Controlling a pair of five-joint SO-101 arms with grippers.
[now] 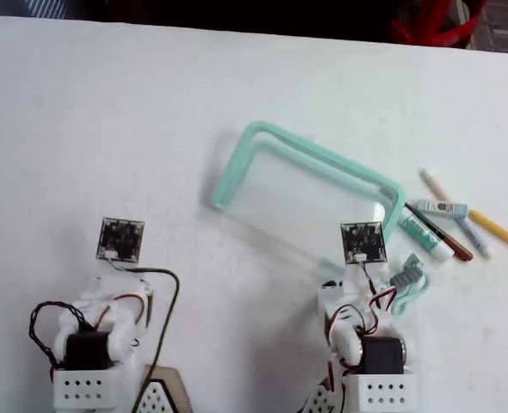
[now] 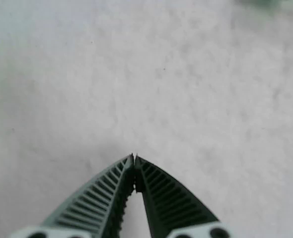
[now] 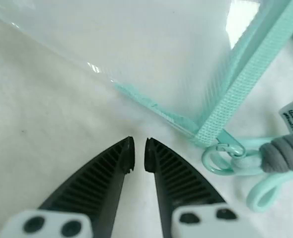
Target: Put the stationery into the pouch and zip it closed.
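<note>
The clear pouch (image 1: 306, 189) with mint-green trim lies flat in the middle of the table. Several pens and markers (image 1: 448, 225) sit in a loose pile just right of it, among them a yellow pencil (image 1: 502, 232). The right arm (image 1: 366, 331) stands at the pouch's near right corner. My right gripper (image 3: 139, 154) hovers over bare table just short of the pouch corner (image 3: 186, 121), open and holding nothing. The zipper ring (image 3: 225, 151) and a grey cord (image 3: 285, 154) lie beside it. My left gripper (image 2: 134, 159) is shut over bare table, far left of the pouch.
The left arm (image 1: 99, 331) stands at the near left edge with a black cable (image 1: 164, 327) looping beside it. A mint loop strap (image 1: 413, 288) trails from the pouch beside the right arm's base. White table (image 1: 108, 112) stretches wide to the left and behind.
</note>
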